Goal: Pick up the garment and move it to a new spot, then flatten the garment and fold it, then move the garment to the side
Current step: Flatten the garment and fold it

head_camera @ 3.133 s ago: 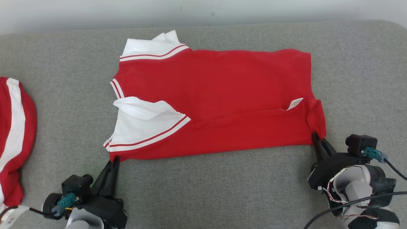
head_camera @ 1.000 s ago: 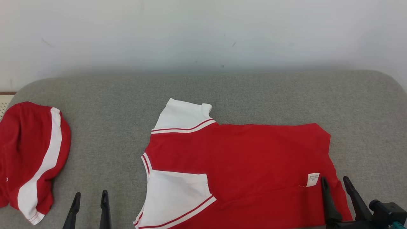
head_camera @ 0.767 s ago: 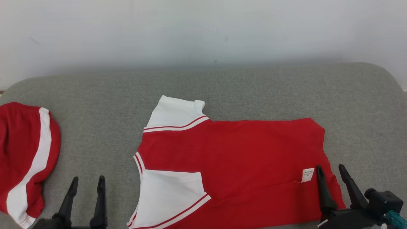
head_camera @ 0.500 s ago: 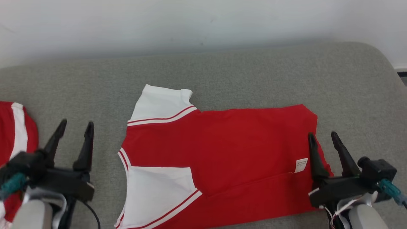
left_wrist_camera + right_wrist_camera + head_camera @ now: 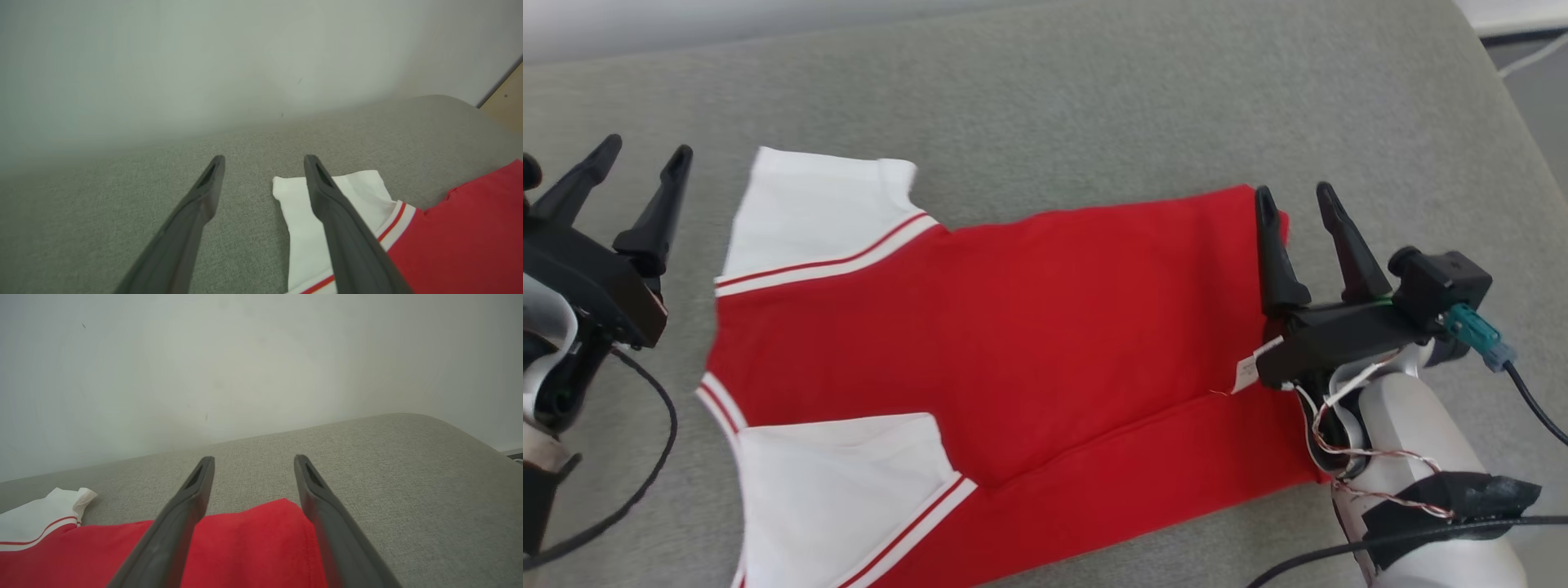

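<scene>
Soft red knit garment (image 5: 1029, 327) with white, red-striped sleeves lies flat in the middle of the grey woven cushion (image 5: 1094, 90), its near edge folded over. Left gripper (image 5: 645, 149) hangs at nine o'clock, just off the far sleeve, fingers spread and holding nothing. Right gripper (image 5: 1294, 192) is at three o'clock over the hem end, fingers spread too, empty. A plain pale wall (image 5: 163, 61) stands at twelve.

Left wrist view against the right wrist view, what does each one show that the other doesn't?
Left wrist: the left claw, open, one finger across the white sleeve, and a tan panel at the edge. Right wrist: the right claw, open, above a red corner of the shirt. Both: the shirt, its sleeve, the grey cushion and the wall.
</scene>
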You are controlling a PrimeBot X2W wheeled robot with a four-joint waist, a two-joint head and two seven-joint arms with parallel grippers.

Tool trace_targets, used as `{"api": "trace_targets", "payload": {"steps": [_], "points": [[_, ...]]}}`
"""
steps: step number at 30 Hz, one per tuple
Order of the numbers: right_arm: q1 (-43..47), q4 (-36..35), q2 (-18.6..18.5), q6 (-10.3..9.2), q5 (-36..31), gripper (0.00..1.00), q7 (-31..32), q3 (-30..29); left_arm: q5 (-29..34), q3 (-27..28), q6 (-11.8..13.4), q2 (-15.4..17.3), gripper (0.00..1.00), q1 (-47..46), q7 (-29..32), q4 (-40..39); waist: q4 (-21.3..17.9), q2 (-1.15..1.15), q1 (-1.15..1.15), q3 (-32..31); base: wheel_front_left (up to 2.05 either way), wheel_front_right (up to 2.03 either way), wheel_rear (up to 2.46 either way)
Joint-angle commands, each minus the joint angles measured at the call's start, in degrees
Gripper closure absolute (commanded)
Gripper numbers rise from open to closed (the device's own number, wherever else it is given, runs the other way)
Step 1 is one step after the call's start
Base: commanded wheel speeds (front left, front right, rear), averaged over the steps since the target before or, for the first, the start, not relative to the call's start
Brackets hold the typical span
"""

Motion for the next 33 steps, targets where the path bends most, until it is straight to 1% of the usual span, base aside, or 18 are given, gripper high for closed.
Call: {"api": "trace_targets", "payload": {"steps": [1, 2, 4, 10, 17, 23, 27, 28, 29, 30, 31, 32, 33], "points": [[-0.8, 0.4, 0.3, -0.01, 0.3, 0.0, -0.3, 0.2, -0.2, -0.9, 0.1, 0.6, 0.0, -0.8, 0.4, 0.6, -4.2, -0.01, -0.02, 4.2, 0.0, 0.0, 0.0], [-2.0, 1.0, 0.6, -0.01, 0.5, 0.0, -0.4, 0.7, -2.0, -2.7, 0.1, 1.8, 0.0, -2.6, 1.7, 2.8, -4.9, -0.01, -0.02, 4.9, 0.0, 0.0, 0.0], [-3.2, 1.2, 1.2, -0.01, 0.7, 0.0, -0.5, 1.2, -3.0, -4.4, 0.1, 3.0, 0.0, -4.3, 2.4, 4.6, -5.7, -0.01, -0.02, 5.7, 0.0, 0.0, 0.0], [-3.4, -0.5, 2.5, -0.01, 0.8, 0.0, -0.4, 1.0, -5.3, -7.8, 0.1, 4.8, 0.0, -8.5, 3.1, 10.4, -7.9, -0.01, -0.02, 7.3, 0.0, 0.0, 0.0], [-2.6, -1.4, 3.3, -0.01, 0.4, 0.0, -0.4, 0.6, -6.6, -12.0, 0.1, 6.2, 0.0, -11.1, 3.4, 14.1, -9.5, -0.01, -0.02, 7.7, 0.0, 0.0, 0.0], [-2.9, -1.5, 3.5, -0.01, 0.2, 0.0, -0.4, 0.8, -7.5, -14.9, 0.1, 6.6, 0.0, -12.5, 3.8, 16.9, -10.1, -0.01, -0.02, 7.6, 0.0, 0.0, 0.0], [-2.9, -1.5, 3.5, -0.01, -0.2, 0.0, -0.4, 0.7, -11.3, -16.3, 0.1, 5.1, 0.0, -12.7, 5.4, 17.3, -10.1, -0.01, -0.02, 7.5, 0.0, 0.0, 0.0], [-2.9, -1.5, 3.5, -0.01, -0.2, 0.0, -0.4, 0.7, -12.1, -17.1, 0.1, 5.0, 0.11, -12.7, 6.2, 17.1, -10.1, -0.01, -0.02, 7.6, 0.0, 0.0, 0.0], [-2.9, -1.4, 3.5, -0.01, -0.2, 0.0, -0.4, 0.7, -12.7, -17.9, 0.0, 5.2, 0.16, -12.8, 6.7, 16.9, -10.0, -0.01, -0.02, 7.6, 0.0, 0.0, 0.0], [-3.0, -1.3, 3.5, -0.01, -0.2, 0.0, -0.4, 0.8, -13.4, -18.3, 0.0, 5.4, 0.55, -12.9, 6.9, 16.8, -10.0, -0.01, -0.02, 7.7, 0.0, 0.0, 0.0], [-3.2, -1.1, 3.5, -0.01, -0.2, 0.0, -0.4, 0.8, -13.0, -18.8, 0.0, 5.7, 0.86, -13.4, 6.3, 16.8, -10.0, -0.01, -0.02, 7.7, 0.0, 0.0, 0.0], [-3.2, -1.1, 3.5, -0.01, -0.2, 0.0, -0.4, 0.8, -13.0, -18.8, 0.0, 5.7, 0.86, -13.4, 6.3, 16.8, -10.0, -0.01, -0.02, 7.7, 0.0, 0.0, 0.0], [-3.4, -0.9, 3.5, -0.01, -0.2, 0.0, -0.4, 0.9, -12.6, -18.9, 0.0, 6.1, 1.0, -13.9, 5.4, 16.9, -10.0, -0.01, -0.02, 7.7, 0.0, 0.0, 0.0]]}}
